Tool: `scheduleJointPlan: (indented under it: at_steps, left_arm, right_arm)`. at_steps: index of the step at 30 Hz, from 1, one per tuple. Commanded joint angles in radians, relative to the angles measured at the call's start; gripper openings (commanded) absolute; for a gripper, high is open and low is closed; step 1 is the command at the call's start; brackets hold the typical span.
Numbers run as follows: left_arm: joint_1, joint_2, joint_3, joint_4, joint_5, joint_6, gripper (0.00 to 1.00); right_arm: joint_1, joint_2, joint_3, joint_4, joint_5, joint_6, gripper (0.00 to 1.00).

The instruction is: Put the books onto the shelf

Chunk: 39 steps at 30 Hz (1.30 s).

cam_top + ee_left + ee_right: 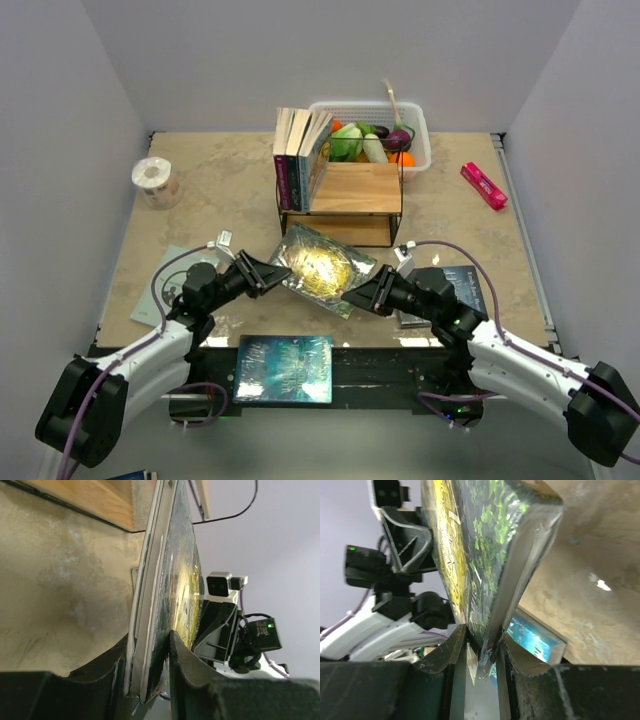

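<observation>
A dark green-gold book (320, 268) hangs tilted just above the table, in front of the shelf (345, 200). My left gripper (275, 275) is shut on its left corner and my right gripper (358, 295) on its right corner. The left wrist view shows that book (175, 570) edge-on between the fingers of the left gripper (149, 637). In the right wrist view the book's (485, 540) lower corner sits pinched in the right gripper (482, 630). Three books (298, 158) stand upright at the shelf's left end. A teal-blue book (285, 368) lies at the near edge, and a dark blue-grey one (455, 290) under my right arm.
A white basket (420, 140) of vegetables stands behind the shelf. A pink oblong object (483, 185) lies at the far right, a tape roll (155, 180) at the far left. A grey flat sheet (165, 290) lies under my left arm.
</observation>
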Motion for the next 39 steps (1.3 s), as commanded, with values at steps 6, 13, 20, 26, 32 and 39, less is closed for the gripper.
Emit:
scheduleJointPlan:
  at_steps: [6, 13, 20, 26, 32, 39]
  left_arm:
    - [0.003, 0.013, 0.156, -0.66, -0.24, 0.347, 0.34]
    - [0.004, 0.072, 0.328, -0.986, -0.459, 0.421, 0.6]
    - [0.012, 0.115, 0.371, -1.078, -0.545, 0.423, 0.68]
    - [0.047, 0.083, 0.372, -1.078, -0.556, 0.416, 0.68]
    - [0.092, 0.073, 0.378, -1.03, -0.507, 0.429, 0.68]
    - [0.118, 0.119, 0.363, -0.974, -0.421, 0.433, 0.67]
  right_arm:
    - [-0.019, 0.047, 0.168, -0.24, 0.01, -0.226, 0.0]
    - [-0.025, 0.047, 0.219, -0.261, 0.043, -0.26, 0.0]
    - [-0.061, 0.041, 0.204, -0.216, 0.047, -0.252, 0.0]
    - [-0.118, 0.053, 0.121, -0.004, 0.014, -0.183, 0.0]
    - [-0.134, 0.133, 0.03, 0.293, -0.027, -0.073, 0.0]
    - [-0.147, 0.182, -0.071, 0.516, -0.079, 0.074, 0.0]
